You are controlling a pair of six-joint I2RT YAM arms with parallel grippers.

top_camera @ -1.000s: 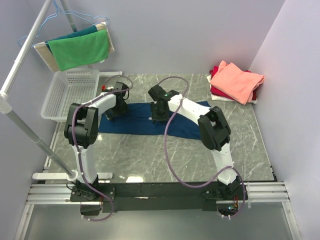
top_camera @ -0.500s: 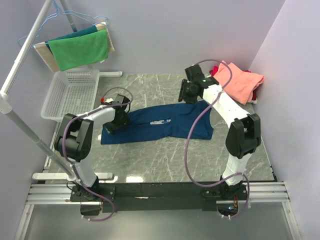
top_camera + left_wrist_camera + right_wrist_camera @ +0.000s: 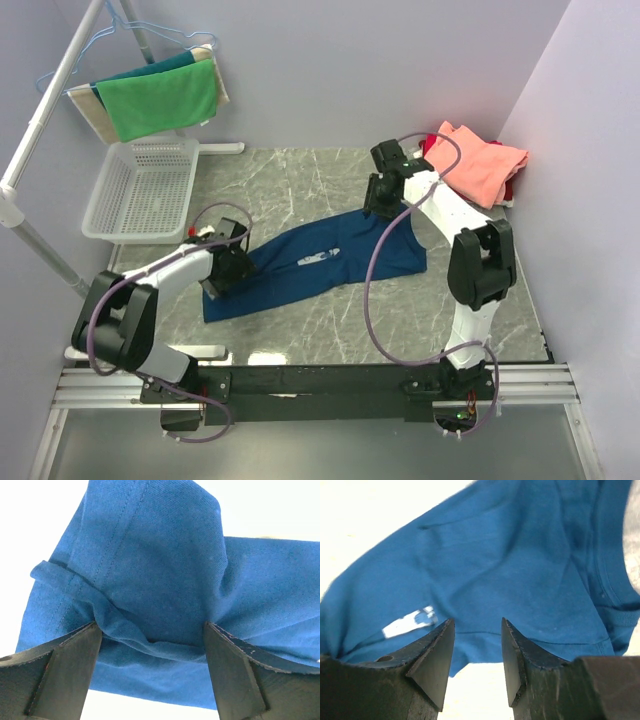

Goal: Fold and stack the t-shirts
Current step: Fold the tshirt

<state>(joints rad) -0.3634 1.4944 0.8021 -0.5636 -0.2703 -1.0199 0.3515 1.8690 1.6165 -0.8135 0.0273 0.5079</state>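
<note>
Pale lavender walls (image 3: 350,70) enclose a grey marble-patterned table (image 3: 300,330), with a white mesh basket (image 3: 140,190) at its far left beneath a green cloth (image 3: 160,100) hung on a white rack (image 3: 51,100).

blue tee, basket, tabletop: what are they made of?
Blue tee: soft knit, probably cotton, matte. It bunches into soft folds and shows stitched hems.
Basket: white plastic by the look, with moulded open mesh walls.
Tabletop: grey, marble-like veining with a slight sheen. Could be real stone or a printed laminate; cannot tell.
</note>
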